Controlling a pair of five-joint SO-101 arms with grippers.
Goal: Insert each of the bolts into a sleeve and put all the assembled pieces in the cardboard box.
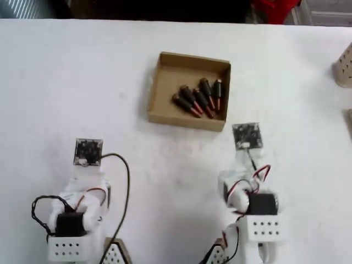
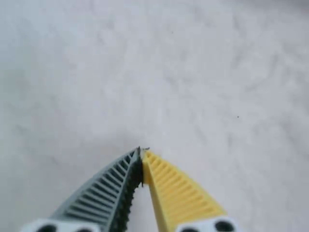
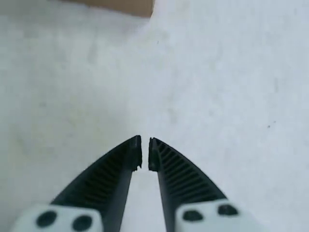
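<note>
White table (image 1: 66, 77) is spread across most of the frame of the high view, its surface faintly mottled. At the lower left of that view the left arm (image 1: 77, 209) is parked, with a black cable (image 1: 126, 181) looped beside it. In its wrist view the left gripper (image 2: 141, 157) is seen closed, one grey and one yellow finger meeting at the tips above bare table, with nothing held. At the lower right the right arm (image 1: 250, 198) is set slightly farther up the frame. The right gripper (image 3: 144, 145) is shown all but closed, with only a thin slit left between its black fingertips and nothing gripped. A brown strip of the cardboard box (image 3: 120, 6) is caught beyond those fingertips.

Just above centre of the high view the same cardboard box (image 1: 173, 82) is placed open-topped and slightly turned, near the right arm and well apart from the left. What appear to be five assembled pieces (image 1: 199, 98), dark sleeves with reddish-orange bolt ends, are laid side by side in the right half of the box. Its left half is left bare.

A pale perforated object (image 1: 345, 66) is cut off by the right edge. Along the top edge a dark strip of room is seen, with something red (image 1: 275, 8) at the upper right.
</note>
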